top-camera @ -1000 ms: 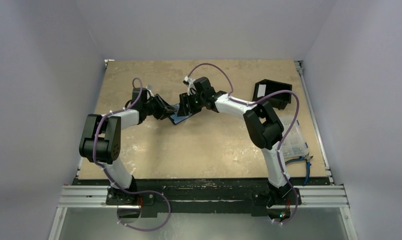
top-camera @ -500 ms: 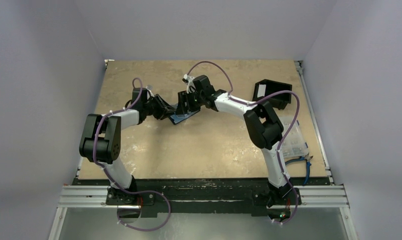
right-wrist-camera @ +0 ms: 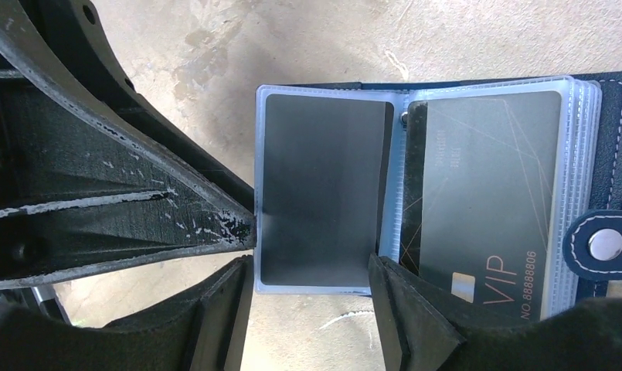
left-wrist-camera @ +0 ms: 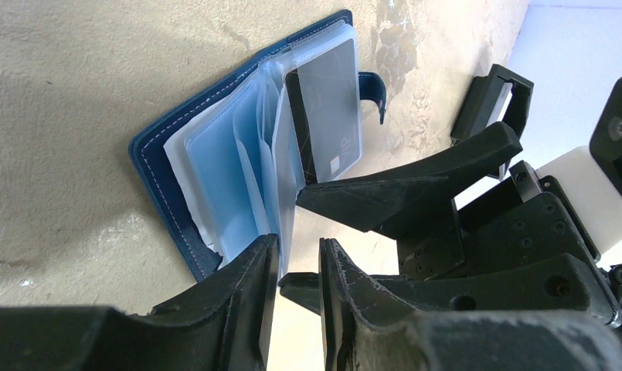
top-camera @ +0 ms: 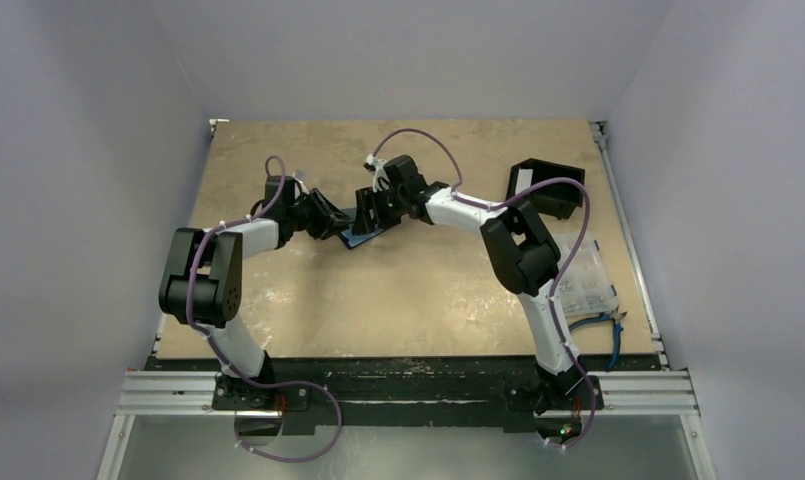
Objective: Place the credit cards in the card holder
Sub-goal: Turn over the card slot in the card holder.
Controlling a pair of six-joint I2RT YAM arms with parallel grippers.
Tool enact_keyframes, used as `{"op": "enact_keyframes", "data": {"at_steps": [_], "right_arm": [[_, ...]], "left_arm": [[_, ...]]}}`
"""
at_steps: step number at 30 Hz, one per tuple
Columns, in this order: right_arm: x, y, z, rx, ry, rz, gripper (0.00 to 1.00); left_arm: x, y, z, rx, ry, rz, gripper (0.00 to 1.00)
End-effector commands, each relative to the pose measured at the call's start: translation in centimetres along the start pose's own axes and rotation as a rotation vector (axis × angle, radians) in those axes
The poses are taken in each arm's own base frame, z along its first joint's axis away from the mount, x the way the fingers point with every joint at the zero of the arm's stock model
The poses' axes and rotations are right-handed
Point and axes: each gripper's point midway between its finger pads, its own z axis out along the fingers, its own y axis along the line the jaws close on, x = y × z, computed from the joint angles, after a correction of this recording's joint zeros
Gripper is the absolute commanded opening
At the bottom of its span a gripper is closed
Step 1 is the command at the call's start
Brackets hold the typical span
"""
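My right claw (right-wrist-camera: pixel 309 270) has just widened and stands open, holding nothing; the card (right-wrist-camera: pixel 485 193) looks seated in the holder (left-wrist-camera: pixel 157 147). My left claw (left-wrist-camera: pixel 298 251), nearly closed, rests against the holder's clear pages.

the top view looks down from above and behind my arm bases over the tan bench (top-camera: pixel 398 300). both wrist views sit close, looking past my left pincer (left-wrist-camera: pixel 296 247) and right pincer (right-wrist-camera: pixel 311 267) from opposite sides. all three share the open navy-blue folding card holder (top-camera: pixel 356 238) (left-wrist-camera: pixel 147 151) (right-wrist-camera: pixel 616 100).
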Motion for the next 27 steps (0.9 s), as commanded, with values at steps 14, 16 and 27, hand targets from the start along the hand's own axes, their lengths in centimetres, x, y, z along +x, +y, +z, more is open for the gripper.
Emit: {"op": "enact_keyframes", "data": {"at_steps": [14, 16, 27], "right_arm": [[-2.4, 2.6, -0.6, -0.061, -0.055, -0.062, 0.67], [-2.4, 2.5, -0.5, -0.06, -0.051, -0.06, 0.67], [-2.8, 2.5, -0.6, -0.04, -0.06, -0.051, 0.64]], "left_arm": [[-1.1, -1.7, 0.2, 0.046, -0.02, 0.05, 0.3], [-1.0, -1.7, 0.2, 0.044, -0.019, 0.049, 0.3], [-0.9, -1.6, 0.2, 0.041, -0.017, 0.049, 0.29]]}}
